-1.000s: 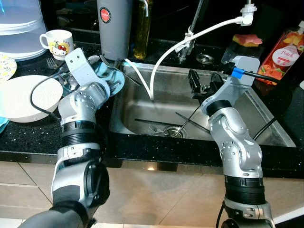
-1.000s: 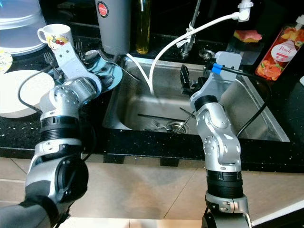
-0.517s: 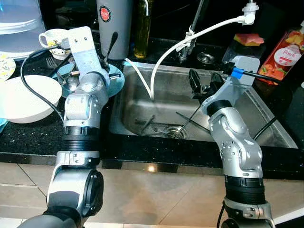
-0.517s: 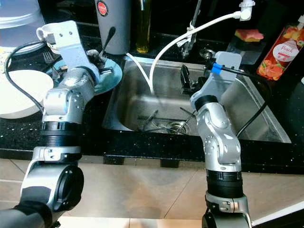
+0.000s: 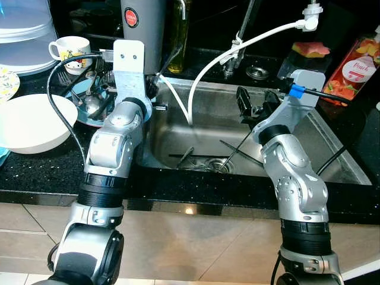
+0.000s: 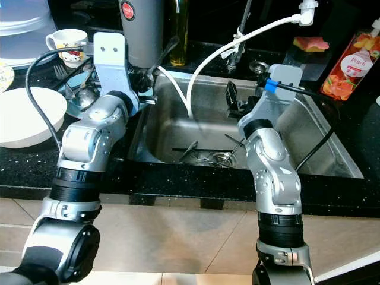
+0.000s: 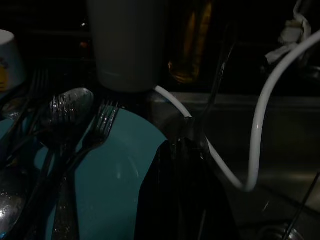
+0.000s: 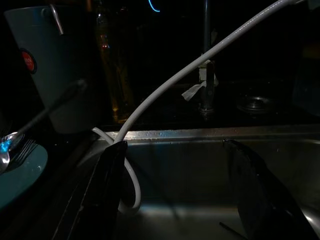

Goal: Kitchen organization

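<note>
My left gripper (image 5: pixel 153 96) is at the sink's left rim, shut on a thin dark-handled utensil (image 6: pixel 163 54) that slants up toward the grey canister. In the left wrist view its fingers (image 7: pixel 187 165) are pressed together around the utensil's stem (image 7: pixel 217 85). Just left of it, a teal plate (image 5: pixel 89 113) on the counter carries several forks and spoons (image 7: pixel 75 115). My right gripper (image 5: pixel 250 107) hovers open over the steel sink (image 5: pixel 178 95), its fingers (image 8: pixel 112 190) spread wide and empty. Several utensils (image 5: pixel 202 159) lie around the drain.
A white hose (image 5: pixel 237 50) arcs from the tap down into the sink. A grey canister (image 5: pixel 142 29) and an oil bottle (image 5: pixel 178 35) stand behind the plate. On the left counter are a white bowl (image 5: pixel 29 122) and a mug (image 5: pixel 71 50); a pump bottle (image 5: pixel 356 65) is at right.
My left arm swung from over the teal plate rightward to the sink's left rim, carrying the dark-handled utensil. The right arm stayed still.
</note>
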Tool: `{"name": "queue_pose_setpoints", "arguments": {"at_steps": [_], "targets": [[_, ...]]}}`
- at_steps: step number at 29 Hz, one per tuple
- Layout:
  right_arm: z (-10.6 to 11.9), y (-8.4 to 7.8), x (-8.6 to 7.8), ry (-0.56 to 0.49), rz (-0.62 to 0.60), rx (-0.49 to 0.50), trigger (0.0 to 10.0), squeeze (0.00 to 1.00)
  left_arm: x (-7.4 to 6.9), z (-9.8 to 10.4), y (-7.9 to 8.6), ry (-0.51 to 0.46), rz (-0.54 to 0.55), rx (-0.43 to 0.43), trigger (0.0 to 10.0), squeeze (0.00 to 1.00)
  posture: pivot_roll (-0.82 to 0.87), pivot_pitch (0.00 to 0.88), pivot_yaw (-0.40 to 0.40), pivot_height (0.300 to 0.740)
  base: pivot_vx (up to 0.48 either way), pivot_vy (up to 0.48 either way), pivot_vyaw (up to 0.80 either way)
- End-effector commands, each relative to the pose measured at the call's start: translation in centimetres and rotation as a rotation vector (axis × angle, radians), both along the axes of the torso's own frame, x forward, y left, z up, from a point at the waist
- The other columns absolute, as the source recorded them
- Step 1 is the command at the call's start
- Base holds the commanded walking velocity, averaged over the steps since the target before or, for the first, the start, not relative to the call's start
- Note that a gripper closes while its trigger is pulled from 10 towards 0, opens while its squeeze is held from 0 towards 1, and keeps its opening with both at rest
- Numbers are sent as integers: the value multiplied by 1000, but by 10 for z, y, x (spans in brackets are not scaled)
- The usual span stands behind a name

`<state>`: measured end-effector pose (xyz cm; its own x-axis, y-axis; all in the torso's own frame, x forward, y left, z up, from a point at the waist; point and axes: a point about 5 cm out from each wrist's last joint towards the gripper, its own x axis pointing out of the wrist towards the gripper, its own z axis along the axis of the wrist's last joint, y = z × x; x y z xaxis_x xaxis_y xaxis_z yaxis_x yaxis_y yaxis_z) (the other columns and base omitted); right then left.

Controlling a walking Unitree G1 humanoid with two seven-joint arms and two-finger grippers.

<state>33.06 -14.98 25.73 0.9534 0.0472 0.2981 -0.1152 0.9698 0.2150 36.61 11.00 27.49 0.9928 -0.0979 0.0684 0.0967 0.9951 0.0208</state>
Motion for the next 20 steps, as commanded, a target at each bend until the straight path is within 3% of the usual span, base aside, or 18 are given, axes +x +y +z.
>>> {"name": "queue_pose_setpoints", "arguments": {"at_steps": [1,2,3,8,17,18,19,20], "targets": [[-1,-6,1,5,-25,8,10000,0,-6,-7,-10,10,-92,73,10000,0,209,48,-80,740,0,0,0],[-1,-6,1,5,-25,8,10000,0,-6,-7,-10,10,-92,73,10000,0,209,48,-80,740,0,0,0],[-1,-6,1,6,-26,8,10000,0,-10,-16,-19,51,-173,138,10000,0,209,50,-83,740,0,0,0],[-1,-6,1,9,-25,9,10000,0,-17,-30,-29,115,-263,161,10000,0,207,51,-83,740,0,0,0],[-2,-6,1,11,-27,10,10000,0,-17,-37,-34,144,-279,162,10000,8,203,50,-83,740,0,0,0],[-2,-6,1,10,-27,11,10000,0,-17,-38,-34,144,-281,167,10000,529,203,49,-83,740,0,0,0],[-2,-6,1,10,-28,11,10000,0,-17,-38,-35,142,-282,167,10000,957,204,50,-83,740,0,0,0],[-1,-6,1,9,-29,12,10000,0,-18,-37,-35,136,-278,169,10000,1000,204,50,-83,740,0,0,0]]}}
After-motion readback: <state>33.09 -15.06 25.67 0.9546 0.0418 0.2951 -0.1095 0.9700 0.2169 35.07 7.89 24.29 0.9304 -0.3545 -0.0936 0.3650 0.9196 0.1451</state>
